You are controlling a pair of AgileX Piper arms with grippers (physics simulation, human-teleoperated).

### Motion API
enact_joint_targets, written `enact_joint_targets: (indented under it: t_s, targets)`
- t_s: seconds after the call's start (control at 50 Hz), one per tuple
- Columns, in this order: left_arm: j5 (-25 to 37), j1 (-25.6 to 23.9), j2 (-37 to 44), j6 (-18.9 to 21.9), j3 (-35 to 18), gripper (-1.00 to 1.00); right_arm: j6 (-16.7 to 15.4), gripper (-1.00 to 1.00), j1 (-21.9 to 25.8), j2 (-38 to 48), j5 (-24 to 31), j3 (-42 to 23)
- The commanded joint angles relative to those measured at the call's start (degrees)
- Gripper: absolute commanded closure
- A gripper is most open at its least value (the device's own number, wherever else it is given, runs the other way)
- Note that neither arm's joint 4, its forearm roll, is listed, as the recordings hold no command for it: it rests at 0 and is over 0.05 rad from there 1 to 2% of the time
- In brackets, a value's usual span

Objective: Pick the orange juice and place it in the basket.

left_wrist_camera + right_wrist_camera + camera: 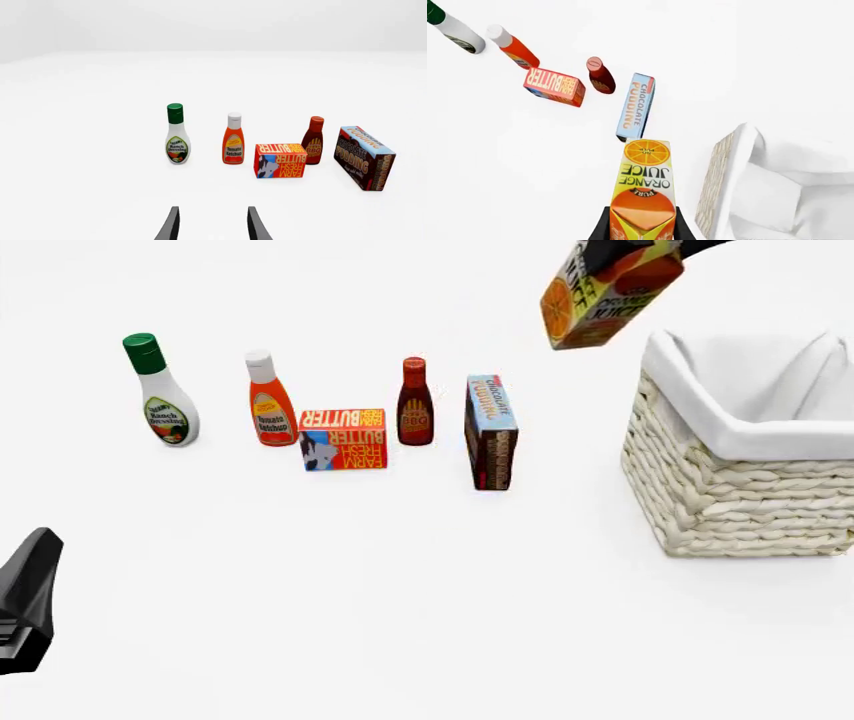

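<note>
Basket (747, 480) sat right of front frame. Orange juice (601, 295) hung tilted at top, above basket's left rim, clamped by right gripper (642, 225). Left gripper (212, 225) stood spread, empty, lower centre of left wrist frame.

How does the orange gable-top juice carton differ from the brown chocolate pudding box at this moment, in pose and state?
The orange gable-top juice carton is lifted off the table, gripped by the right gripper and tilted, beside the cream woven basket; the brown chocolate pudding box stands untouched on the white table. The carton is orange and yellow with a peaked top; the pudding box is brown and blue with flat faces. Both are printed rectangular grocery packages.
</note>
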Motion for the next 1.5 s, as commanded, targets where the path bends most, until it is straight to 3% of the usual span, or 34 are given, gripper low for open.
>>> enact_joint_targets:
  t_s: [0.02, 0.04, 0.06, 0.12, 0.38, 1.08, 1.5]
  targets:
    - [0.0, 0.0, 0.0, 0.0, 0.0, -1.0, -1.8, 1.0, -2.8, -1.5, 0.0, -1.7]
    - [0.0, 0.0, 0.0, 0.0, 0.0, -1.0, -2.6, 1.0, -3.3, -1.7, 0.0, -2.1]
    - [0.0, 0.0, 0.0, 0.0, 0.0, -1.0, -5.8, 1.0, -6.2, -2.9, 0.0, -2.2]
    - [0.0, 0.0, 0.0, 0.0, 0.0, -1.0, -4.0, 1.0, -4.6, -2.1, 0.0, -2.9]
    - [0.0, 0.0, 0.0, 0.0, 0.0, -1.0, -8.8, 1.0, -10.0, -4.0, 0.0, -4.8]
    - [0.0, 0.0, 0.0, 0.0, 0.0, -1.0, -14.3, 1.0, -21.6, -9.0, 0.0, -1.6]
    - [0.0, 0.0, 0.0, 0.0, 0.0, -1.0, -15.4, 1.0, -25.4, -9.3, 0.0, -1.3]
